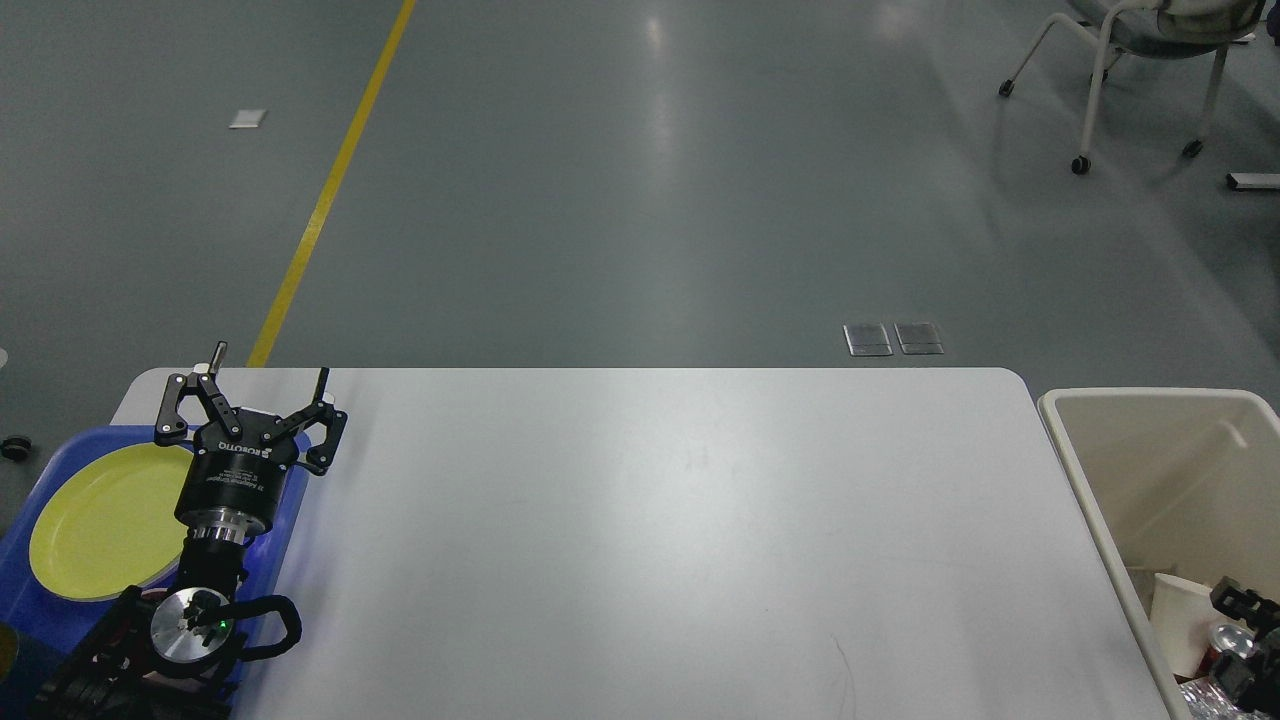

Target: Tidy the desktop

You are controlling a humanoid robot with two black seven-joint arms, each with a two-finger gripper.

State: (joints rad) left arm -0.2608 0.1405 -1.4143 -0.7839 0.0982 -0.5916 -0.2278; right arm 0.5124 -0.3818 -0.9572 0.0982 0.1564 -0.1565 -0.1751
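Hovering above the blue tray (30, 560) edge, the left gripper (268, 372) stood open and empty. The right gripper (1245, 630), over the cream bin (1140, 400), could not be judged. The desktop (650, 540) lay alongside.

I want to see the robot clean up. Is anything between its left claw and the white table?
Nothing visible is. The left gripper, fingers spread, sits over the table's left edge beside the blue tray holding a yellow plate. The right gripper is down in the bin.
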